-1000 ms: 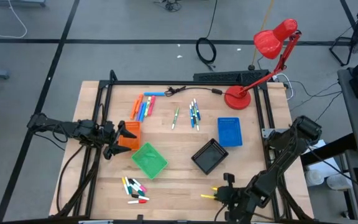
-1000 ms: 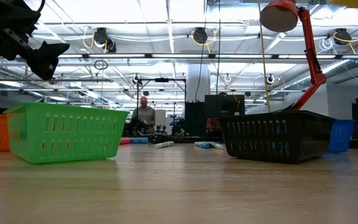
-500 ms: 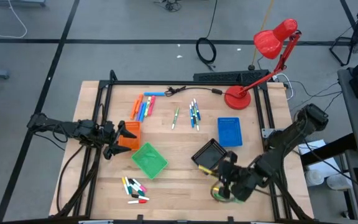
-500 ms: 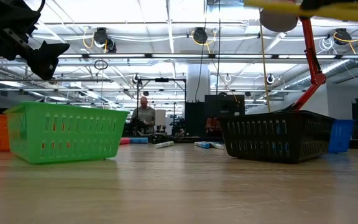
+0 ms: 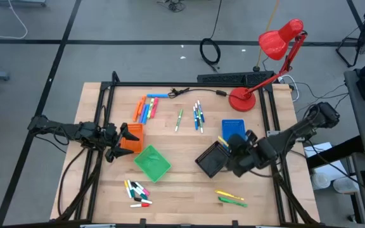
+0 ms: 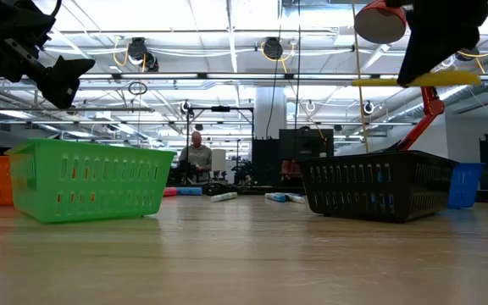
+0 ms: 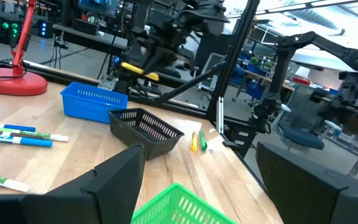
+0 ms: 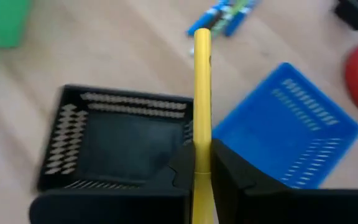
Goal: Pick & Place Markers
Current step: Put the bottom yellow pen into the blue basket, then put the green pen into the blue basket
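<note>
My right gripper (image 5: 230, 146) hangs over the gap between the black tray (image 5: 211, 159) and the blue tray (image 5: 234, 130), shut on a yellow marker (image 8: 202, 87). My left gripper (image 5: 120, 140) waits open at the table's left, beside the orange tray (image 5: 134, 134). Other markers lie flat on the table. There is an orange and blue group (image 5: 146, 107) and thin green and blue ones (image 5: 197, 116) at the far side. Short mixed ones (image 5: 138, 192) lie near the front, and a yellow and a green one (image 5: 230, 197) at the front right. My right gripper pinches the yellow marker's shaft (image 8: 201, 142) between its two fingers. The fingers slant down from the table's right. The marker's long free end (image 5: 222, 139) sticks out past the fingertips. The marker is lifted clear and shows about level (image 6: 388, 81) above the black tray.
A green tray (image 5: 152, 162) stands left of the black one. A red desk lamp (image 5: 242, 99) rises from the far right corner, with a black cable (image 5: 182, 92) along the far edge. Bare wood lies along the front middle.
My right gripper has risen from the table's front right and gone toward the far edge, over the black and blue trays. It carries the yellow marker clear of the table, and its wrist has turned. A yellow and a green marker stay where it was.
</note>
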You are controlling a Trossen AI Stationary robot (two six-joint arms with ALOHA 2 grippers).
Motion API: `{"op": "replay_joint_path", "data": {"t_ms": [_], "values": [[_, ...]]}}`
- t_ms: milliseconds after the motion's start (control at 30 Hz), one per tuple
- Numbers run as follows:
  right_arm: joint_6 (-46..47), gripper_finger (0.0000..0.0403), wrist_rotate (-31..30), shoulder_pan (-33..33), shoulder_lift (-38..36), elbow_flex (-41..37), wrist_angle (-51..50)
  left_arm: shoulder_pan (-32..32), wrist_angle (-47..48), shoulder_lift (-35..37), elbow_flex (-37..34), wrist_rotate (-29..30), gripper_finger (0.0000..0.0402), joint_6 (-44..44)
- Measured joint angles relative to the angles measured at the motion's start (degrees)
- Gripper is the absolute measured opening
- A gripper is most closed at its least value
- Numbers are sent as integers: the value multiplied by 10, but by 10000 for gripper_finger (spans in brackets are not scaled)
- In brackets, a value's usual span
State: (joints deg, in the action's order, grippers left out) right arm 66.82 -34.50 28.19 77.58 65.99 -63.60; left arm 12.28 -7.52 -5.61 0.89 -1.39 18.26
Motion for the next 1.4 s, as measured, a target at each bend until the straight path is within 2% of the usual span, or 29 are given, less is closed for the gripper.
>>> {"op": "replay_joint_path", "data": {"t_ms": [300, 700, 967, 1133, 1400], "values": [[13, 20, 19, -90, -69, -125, 13, 0, 0, 0, 0, 0, 310, 0], [-32, 20, 63, -161, -165, -277, 170, 0, 0, 0, 0, 0, 310, 0], [-83, 46, 63, -169, -179, -299, 237, 0, 0, 0, 0, 0, 310, 0], [-106, 70, 62, -169, -179, -299, 258, 0, 0, 0, 0, 0, 310, 0], [-113, 86, 63, -168, -180, -299, 274, 0, 0, 0, 0, 0, 310, 0]]}}
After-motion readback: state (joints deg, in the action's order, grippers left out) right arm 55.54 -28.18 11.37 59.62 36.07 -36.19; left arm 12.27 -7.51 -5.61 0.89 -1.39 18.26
